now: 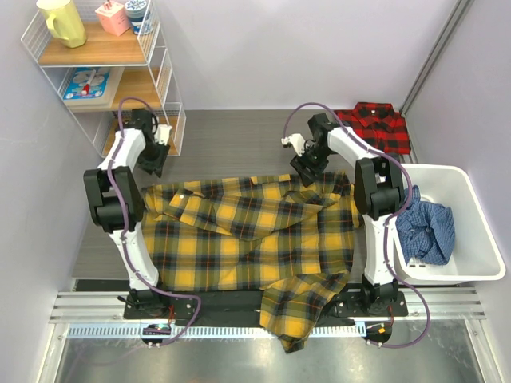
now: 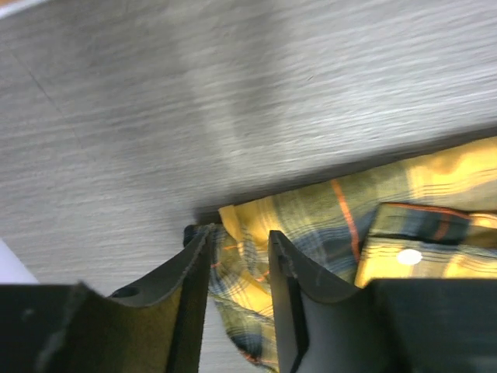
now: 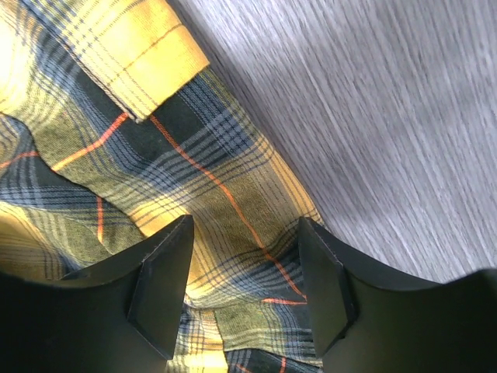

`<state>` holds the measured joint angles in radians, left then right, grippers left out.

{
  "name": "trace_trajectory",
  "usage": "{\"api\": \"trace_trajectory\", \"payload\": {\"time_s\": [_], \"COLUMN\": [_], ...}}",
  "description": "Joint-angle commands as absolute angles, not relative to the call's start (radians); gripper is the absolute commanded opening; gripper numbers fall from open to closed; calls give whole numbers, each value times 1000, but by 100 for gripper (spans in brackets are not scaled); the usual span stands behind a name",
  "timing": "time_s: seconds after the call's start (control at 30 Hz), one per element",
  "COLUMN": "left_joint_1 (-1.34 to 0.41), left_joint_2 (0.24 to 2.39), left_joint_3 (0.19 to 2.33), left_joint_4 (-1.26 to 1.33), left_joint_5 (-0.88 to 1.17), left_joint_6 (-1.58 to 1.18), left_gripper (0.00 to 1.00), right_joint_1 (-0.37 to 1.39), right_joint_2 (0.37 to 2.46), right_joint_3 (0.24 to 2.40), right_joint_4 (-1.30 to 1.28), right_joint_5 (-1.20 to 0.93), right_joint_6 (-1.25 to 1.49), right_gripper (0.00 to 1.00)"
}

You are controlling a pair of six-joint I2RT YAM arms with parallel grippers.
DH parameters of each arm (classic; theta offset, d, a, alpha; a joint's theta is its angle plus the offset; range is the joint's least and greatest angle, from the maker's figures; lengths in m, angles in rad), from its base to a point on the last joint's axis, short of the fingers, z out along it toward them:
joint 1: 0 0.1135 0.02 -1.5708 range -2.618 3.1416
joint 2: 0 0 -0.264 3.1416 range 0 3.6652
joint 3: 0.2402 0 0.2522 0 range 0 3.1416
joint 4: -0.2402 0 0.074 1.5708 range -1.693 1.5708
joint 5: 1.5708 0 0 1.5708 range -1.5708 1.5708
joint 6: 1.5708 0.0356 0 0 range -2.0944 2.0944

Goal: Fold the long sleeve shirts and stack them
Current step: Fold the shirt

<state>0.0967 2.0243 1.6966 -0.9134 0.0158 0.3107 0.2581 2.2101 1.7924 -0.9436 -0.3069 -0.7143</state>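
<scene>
**A:** How did things lie on the grey wood-grain table?

**B:** The yellow plaid flannel shirt with dark checks and thin red lines was spread open across the middle and rumpled along its far side. The red-and-black plaid flannel shirt lay folded in the far right corner, well apart from it.

**A:** What was the biggest worry?

**B:** One yellow plaid sleeve hung over the near edge between the arm bases. I judged that its weight could skew a fold, or that it might snag there if the shirt was dragged away.

**A:** And the grippers?

**B:** The right gripper hovered over the shirt's far edge with its jaws wide and empty, and rumpled cloth lay beneath. A yellow cuff lay near it. Closing there could have caught two layers and bunched the fold.

**A:** What about the left one?

**B:** The left gripper was at the shirt's far left corner with its jaws narrow. Cloth showed in the gap, but I couldn't tell whether it was pinched. A hold that close to the tip could have slipped out as the corner was lifted.
</scene>
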Motion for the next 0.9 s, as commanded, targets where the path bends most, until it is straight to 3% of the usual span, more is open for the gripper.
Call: {"api": "trace_trajectory", "payload": {"time_s": [0.0,0.4,0.87], "left_joint_1": [98,117,84], "left_joint_2": [2066,2069,2055], "left_joint_3": [1703,1651,1749], "left_joint_4": [-942,-954,-973], "left_joint_5": [-69,-115,26], "left_joint_6": [345,396,307], "left_gripper": [34,21,29], "right_joint_1": [253,239,241], "right_joint_2": [2194,2214,2200], "right_joint_3": [1819,1769,1776], "right_joint_4": [-963,-960,-968], "right_joint_5": [-273,-259,-310], "right_joint_6": [-747,-772,-765], "right_gripper": [61,60,59]}}
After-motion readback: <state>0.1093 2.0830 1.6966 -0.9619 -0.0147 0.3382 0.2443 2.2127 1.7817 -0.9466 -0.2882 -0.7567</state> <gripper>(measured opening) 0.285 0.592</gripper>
